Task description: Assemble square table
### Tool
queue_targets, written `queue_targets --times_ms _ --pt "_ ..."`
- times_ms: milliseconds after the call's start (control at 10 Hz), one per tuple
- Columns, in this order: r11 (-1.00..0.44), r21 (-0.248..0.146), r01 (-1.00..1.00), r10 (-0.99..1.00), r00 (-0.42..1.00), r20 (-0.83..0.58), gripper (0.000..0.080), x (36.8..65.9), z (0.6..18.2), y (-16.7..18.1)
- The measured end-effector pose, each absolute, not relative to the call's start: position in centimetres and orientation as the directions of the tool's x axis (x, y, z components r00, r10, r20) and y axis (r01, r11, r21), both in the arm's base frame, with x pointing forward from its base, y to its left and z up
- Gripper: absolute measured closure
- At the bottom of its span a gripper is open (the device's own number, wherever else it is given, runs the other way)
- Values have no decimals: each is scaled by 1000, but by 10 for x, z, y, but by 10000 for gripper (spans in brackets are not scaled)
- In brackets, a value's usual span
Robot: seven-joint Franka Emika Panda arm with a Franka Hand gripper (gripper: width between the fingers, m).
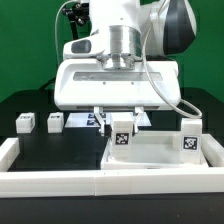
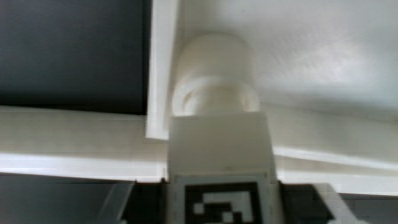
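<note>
Well, in the exterior view my jaws (image 1: 121, 121) are clamped on one leg (image 1: 122, 137). They hold it upright at the corner of the panel (image 1: 155, 153) on that view's left. The panel lies on the black bench (image 1: 45, 142). A loose leg (image 1: 25, 122) and a second loose leg (image 1: 55, 122) stand well apart from it. A tagged white piece (image 1: 190, 143) stands at the panel's other side; I cannot tell if it is a fitted leg.

In the wrist view the leg (image 2: 219, 120) points its round end at the panel (image 2: 320, 50). I think most of the job is left.
</note>
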State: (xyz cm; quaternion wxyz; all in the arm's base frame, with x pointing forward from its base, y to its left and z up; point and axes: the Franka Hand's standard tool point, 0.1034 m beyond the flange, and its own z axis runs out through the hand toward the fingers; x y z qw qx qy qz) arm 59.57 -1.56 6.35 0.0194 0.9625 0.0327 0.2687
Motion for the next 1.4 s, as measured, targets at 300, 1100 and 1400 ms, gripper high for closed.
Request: queue_targets --times_ms 300,1100,1400 --pt "-997 55 52 73 854 515 180 595 63 -16" --pt "-997 43 59 72 864 499 150 598 80 -15" --pt "-997 30 65 71 872 484 150 600 91 -14"
